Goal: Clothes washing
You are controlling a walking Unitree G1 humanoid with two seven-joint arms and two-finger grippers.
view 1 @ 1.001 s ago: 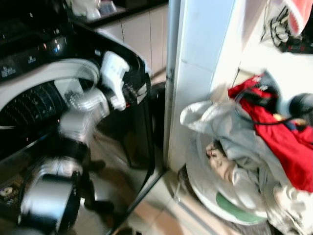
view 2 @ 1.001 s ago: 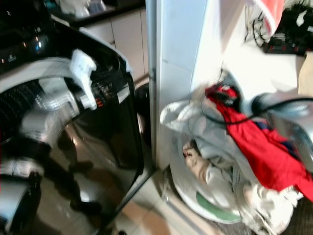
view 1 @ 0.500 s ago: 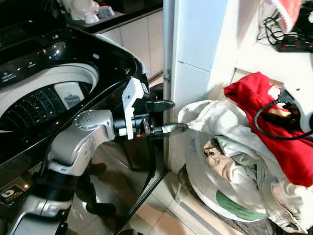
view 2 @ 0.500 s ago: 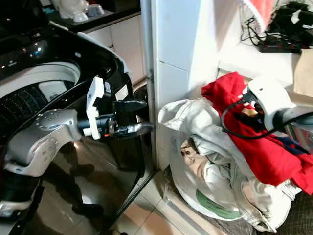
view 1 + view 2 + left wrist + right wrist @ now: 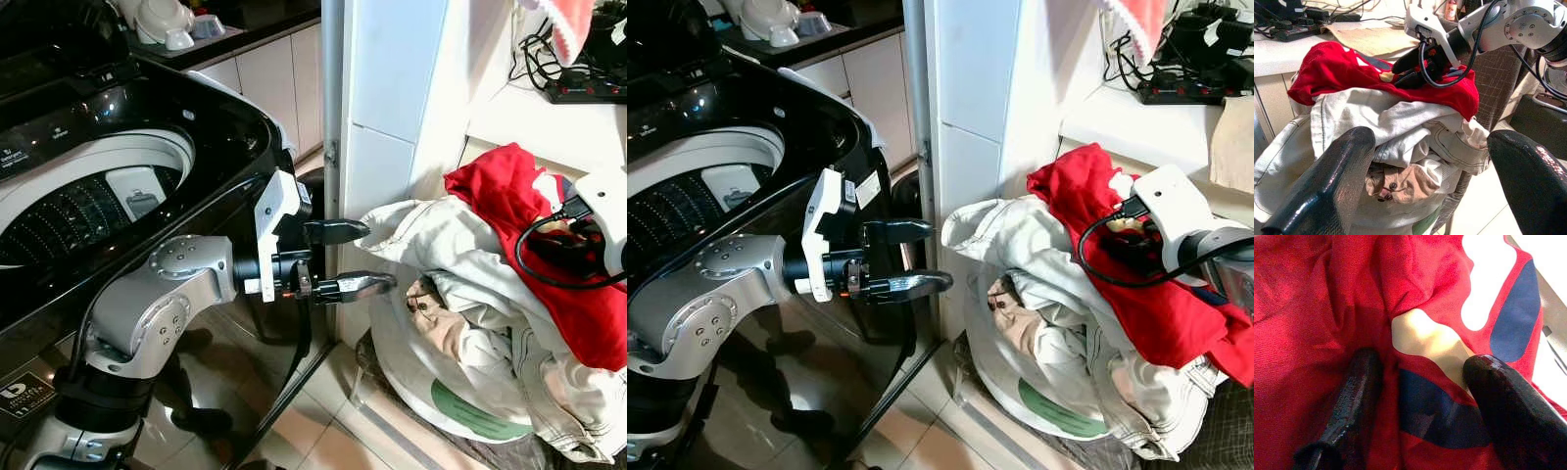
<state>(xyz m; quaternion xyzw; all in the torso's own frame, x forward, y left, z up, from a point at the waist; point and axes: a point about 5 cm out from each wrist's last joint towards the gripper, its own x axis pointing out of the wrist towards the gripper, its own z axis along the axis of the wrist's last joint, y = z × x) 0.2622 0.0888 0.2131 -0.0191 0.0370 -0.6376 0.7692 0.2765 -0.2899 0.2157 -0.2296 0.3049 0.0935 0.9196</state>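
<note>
We see the left hand (image 5: 353, 257) has spread wider since a moment ago, empty, tips near the pale garment (image 5: 446, 235) on the laundry pile. The right hand (image 5: 1422, 396) rests open, pressed into the red garment (image 5: 509, 196) atop.

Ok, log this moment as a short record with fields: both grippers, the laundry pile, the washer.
left gripper: jaws open, held out in the air toward the pile, touching nothing
right gripper: jaws open, pressed into the red garment on top of the pile
laundry pile: red garment over a pale jacket, heaped in a basket on a chair
washing machine: black top-loader, lid up, drum open
</note>
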